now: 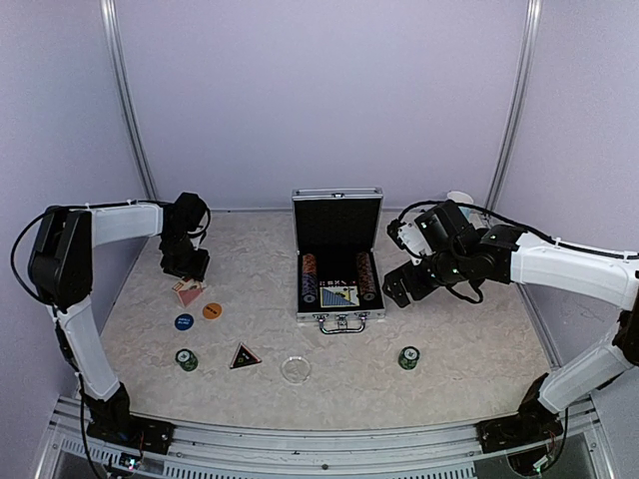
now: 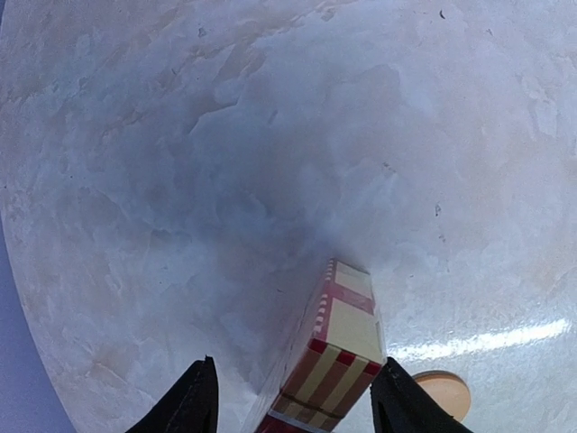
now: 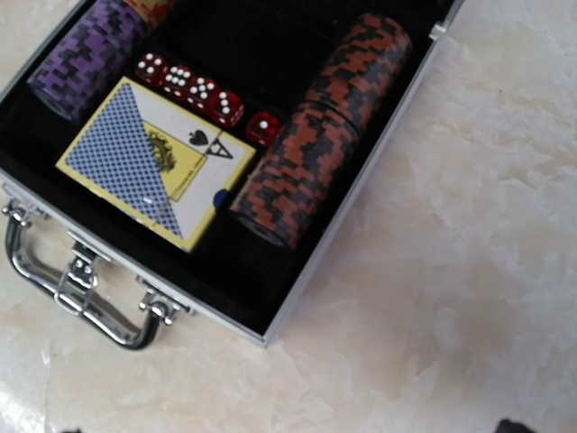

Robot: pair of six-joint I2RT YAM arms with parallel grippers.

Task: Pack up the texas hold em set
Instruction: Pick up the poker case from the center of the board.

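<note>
ok so the next move comes down to where the red deck (image 2: pixel 343 347) sits relative to my left end effector (image 2: pixel 298 361). It's right underneath, poking up between the two fingers (image 2: pixel 194 401), with its long axis running straight away from the wrist camera. So the fingers line up across its narrow side, not its length, which is the good way round imo. The left end effector is spread and not gripping anything yet. There's bare counter (image 2: pixel 180 180) showing between the left-hand finger and the deck, while the other finger looks just about against it, hard to say for sure. From the top view the deck lies toward the left side of the counter, well apart from the briefcase (image 1: pixel 337 225). That stands open in the middle with the blue deck (image 3: pixel 149 162) and chip rows (image 3: pixel 315 153) already inside. Left arm is clearly the nearer one for this. My right end effector (image 1: pixel 397 287) hangs just beside the right wall of the case, spread wide and empty. My guess is the pinch has to land square, since the deck looks propped up on an edge and could tip. The orange disc (image 2: pixel 442 392) lies just beside it, so I'd watch not to nudge that.
</note>
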